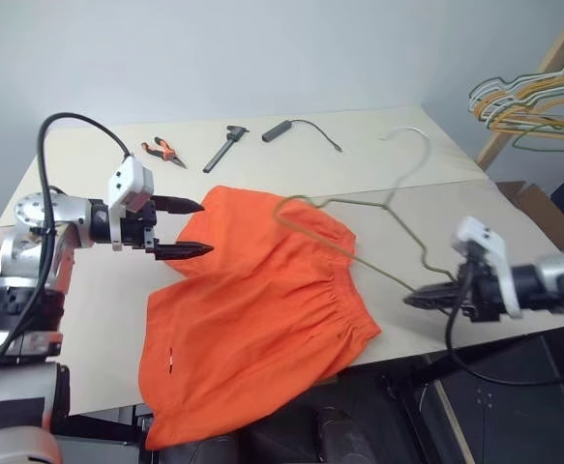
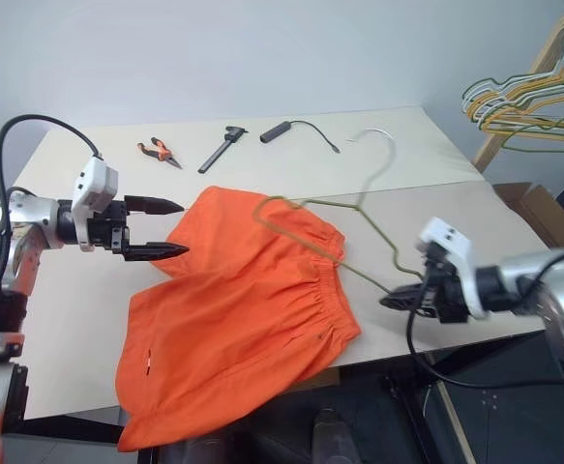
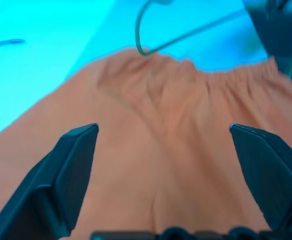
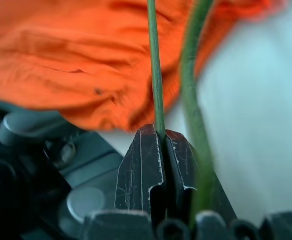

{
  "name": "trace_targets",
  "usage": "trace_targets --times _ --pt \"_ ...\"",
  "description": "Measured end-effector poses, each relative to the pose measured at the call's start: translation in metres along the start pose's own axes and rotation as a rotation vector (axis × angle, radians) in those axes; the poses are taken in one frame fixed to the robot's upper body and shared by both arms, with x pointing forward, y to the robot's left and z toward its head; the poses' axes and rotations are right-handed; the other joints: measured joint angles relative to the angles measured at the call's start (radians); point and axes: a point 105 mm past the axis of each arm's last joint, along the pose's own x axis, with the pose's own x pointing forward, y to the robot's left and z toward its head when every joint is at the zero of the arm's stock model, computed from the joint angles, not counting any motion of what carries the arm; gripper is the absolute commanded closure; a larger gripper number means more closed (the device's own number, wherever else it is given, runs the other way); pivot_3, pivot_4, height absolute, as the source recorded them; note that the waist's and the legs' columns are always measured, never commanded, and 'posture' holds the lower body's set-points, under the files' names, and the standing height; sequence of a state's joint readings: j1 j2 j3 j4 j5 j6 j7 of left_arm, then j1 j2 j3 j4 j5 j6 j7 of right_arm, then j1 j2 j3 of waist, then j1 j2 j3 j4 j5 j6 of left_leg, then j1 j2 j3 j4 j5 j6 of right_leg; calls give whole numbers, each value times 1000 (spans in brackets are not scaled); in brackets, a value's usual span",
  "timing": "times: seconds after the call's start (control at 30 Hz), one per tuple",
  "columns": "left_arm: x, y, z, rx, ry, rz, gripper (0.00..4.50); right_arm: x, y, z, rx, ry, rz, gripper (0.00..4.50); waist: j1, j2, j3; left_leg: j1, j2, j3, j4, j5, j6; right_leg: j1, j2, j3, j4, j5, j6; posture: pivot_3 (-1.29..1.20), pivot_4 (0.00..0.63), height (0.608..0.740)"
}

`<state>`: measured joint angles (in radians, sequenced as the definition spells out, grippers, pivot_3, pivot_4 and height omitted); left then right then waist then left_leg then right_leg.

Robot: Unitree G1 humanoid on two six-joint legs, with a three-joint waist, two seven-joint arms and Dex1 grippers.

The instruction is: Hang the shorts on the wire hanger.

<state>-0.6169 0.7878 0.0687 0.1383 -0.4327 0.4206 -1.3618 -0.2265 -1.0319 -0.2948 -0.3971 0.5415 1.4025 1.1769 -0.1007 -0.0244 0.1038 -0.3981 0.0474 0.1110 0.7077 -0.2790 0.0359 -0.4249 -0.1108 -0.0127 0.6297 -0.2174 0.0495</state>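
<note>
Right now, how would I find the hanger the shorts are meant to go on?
Look at the orange shorts on the table. Above them sits the wire hanger, pinched by the right gripper. It is thin olive wire, alone, unlike the other hangers bunched at the right.

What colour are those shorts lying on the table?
The shorts are bright orange, plain, with no pattern. The left eye view shows them best.

The shorts (image 1: 252,319), bright orange with a gathered elastic waistband, are lying rumpled on the worktop (image 1: 69,290), one leg hanging over its near edge. The wire hanger (image 1: 359,242), thin grey-olive metal, is tilting above them, one corner lying over the waistband, its hook (image 1: 407,135) pointing away
</note>
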Motion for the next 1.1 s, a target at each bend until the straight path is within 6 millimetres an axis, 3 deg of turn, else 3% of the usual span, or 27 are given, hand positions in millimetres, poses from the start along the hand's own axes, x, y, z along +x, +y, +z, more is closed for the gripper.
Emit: trace_targets --times 0.07,0.17,0.27,0.43,0.7,0.87,1.1 --pt "3 -15 4 -3 -38 -29 17 -11 -3 -17 134 -11 -37 4500 6 0 0 1 0 0 0 0 0 1 0 0 0 0 0 -159 111 740" --pt "3 -39 7 -9 -79 -96 17 -21 -2 -58 347 16 -59 4500 11 0 0 4 0 0 0 -1 1 4 0 0 0 0 0 -162 115 740" --pt "1 -48 12 -17 -91 -127 17 -20 3 -76 419 41 -48 4500 12 0 1 7 0 1 0 -1 1 5 0 3 0 0 -1 -168 117 740" --pt "1 -57 12 -26 -92 -156 17 -17 3 -80 449 19 -50 4500 4 -1 1 14 0 1 0 -1 1 12 1 4 -1 -2 -4 -156 113 740" --pt "-1 -60 12 -32 -84 -166 17 -6 14 -76 443 31 43 4500 9 -1 1 12 0 0 -2 -2 1 11 1 3 -3 0 -2 -141 118 740" --pt "-1 -63 12 -21 -71 -165 17 0 9 -75 449 47 33 4500 15 -1 1 9 0 1 -3 -2 2 7 1 4 -4 0 -2 -124 117 740" --pt "-8 -68 10 -31 -46 -169 17 -18 -3 -81 505 35 -44 4500 41 -1 1 8 -1 1 -6 -2 2 5 1 3 -4 -1 -2 -111 114 740"
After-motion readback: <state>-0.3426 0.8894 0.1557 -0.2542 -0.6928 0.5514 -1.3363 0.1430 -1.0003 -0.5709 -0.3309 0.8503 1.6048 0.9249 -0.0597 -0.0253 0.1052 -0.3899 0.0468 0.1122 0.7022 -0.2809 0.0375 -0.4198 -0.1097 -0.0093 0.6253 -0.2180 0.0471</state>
